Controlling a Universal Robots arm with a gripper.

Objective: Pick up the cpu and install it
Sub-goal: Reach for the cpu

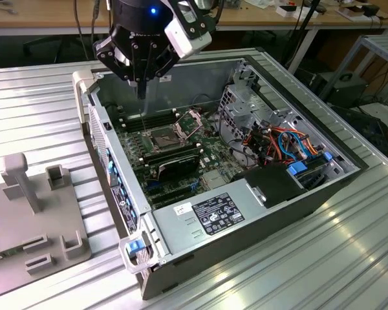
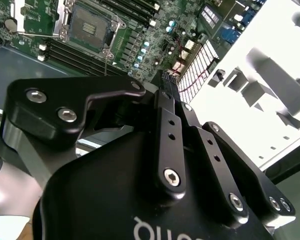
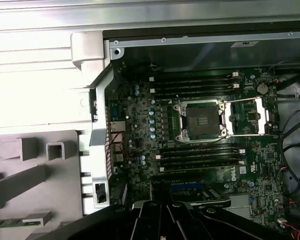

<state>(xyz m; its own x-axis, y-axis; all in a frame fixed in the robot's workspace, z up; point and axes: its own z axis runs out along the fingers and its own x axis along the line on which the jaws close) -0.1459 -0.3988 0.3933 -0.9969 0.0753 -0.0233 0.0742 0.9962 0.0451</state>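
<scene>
My gripper (image 1: 141, 87) hangs above the rear left corner of the open computer case (image 1: 323, 187), over its wall and the motherboard (image 1: 181, 155). Its fingers (image 2: 166, 92) meet at the tips and I see nothing between them. The cpu is out of view. The cpu socket (image 3: 200, 121) lies bare and dark on the motherboard, with its load plate (image 3: 247, 116) flipped open beside it. The same socket (image 1: 160, 137) sits below the gripper and toward the exterior view's right, its thin lever standing up. The socket (image 2: 92, 22) also appears beyond the fingertips in the second wrist view.
A grey parts fixture (image 1: 32, 213) with upright blocks and slots stands on the ribbed metal table (image 1: 323, 258) at the exterior view's left. Memory slots (image 3: 200, 82) flank the socket. A power supply (image 1: 213, 213), a drive cage (image 1: 246, 103) and coloured cables (image 1: 284, 145) crowd the case.
</scene>
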